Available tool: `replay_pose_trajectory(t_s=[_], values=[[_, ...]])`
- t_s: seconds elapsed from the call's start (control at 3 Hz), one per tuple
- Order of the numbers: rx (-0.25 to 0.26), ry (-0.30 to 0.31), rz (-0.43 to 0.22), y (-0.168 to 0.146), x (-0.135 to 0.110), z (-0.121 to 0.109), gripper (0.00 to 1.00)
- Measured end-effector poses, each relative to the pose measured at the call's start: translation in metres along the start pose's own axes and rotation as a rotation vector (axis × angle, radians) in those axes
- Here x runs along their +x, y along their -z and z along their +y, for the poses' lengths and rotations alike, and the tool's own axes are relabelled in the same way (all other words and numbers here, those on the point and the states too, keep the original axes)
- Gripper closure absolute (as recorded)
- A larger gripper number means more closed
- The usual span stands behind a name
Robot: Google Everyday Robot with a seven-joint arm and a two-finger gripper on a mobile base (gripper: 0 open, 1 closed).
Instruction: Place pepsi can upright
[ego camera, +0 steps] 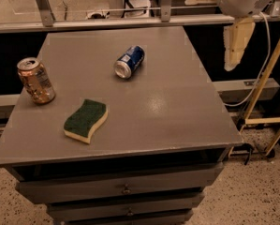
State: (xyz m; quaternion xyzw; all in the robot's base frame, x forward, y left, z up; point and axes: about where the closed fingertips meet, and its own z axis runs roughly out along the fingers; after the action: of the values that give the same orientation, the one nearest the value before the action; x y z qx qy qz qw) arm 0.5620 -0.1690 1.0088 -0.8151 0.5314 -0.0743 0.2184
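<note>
Hand: the hand (pixel 235 43) hangs at the upper right, beyond the right edge of the desk (pixel 177 111) and above its level. It is wide open.
Hand and load: nothing of the task is in it, and it is well apart from every object on the desk.
Pepsi can: the pepsi can (pixel 129 62) lies on its side in the far middle of the desk, with one silver end turned toward the front left. It is untouched and has bare surface all round.
Other things: an orange-gold can (pixel 35 80) stands upright near the left edge, and a green sponge (pixel 85 120) lies flat in front of it toward the middle. Both are well apart from the pepsi can.
Done so far: as far as can be seen, nothing. The can is not upright and no grasp has been made.
Left to do: by my judgement, the whole task. The hand has to come over the desk, take hold of the can, turn it onto one end and let go.
Stage: approach at most — the hand is not yet over the desk top.
Way in: the path from the right to the can looks free of the other two things.
</note>
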Motion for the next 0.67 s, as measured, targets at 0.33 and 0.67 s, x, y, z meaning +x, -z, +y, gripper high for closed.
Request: replay_pose_trajectory(t_s=[0.33, 0.67], values=[[0.0, 0.0, 0.0, 0.0, 0.0, 0.0, 0.0], [-0.025, 0.082, -0.01, -0.005, -0.011, -0.003, 0.0]])
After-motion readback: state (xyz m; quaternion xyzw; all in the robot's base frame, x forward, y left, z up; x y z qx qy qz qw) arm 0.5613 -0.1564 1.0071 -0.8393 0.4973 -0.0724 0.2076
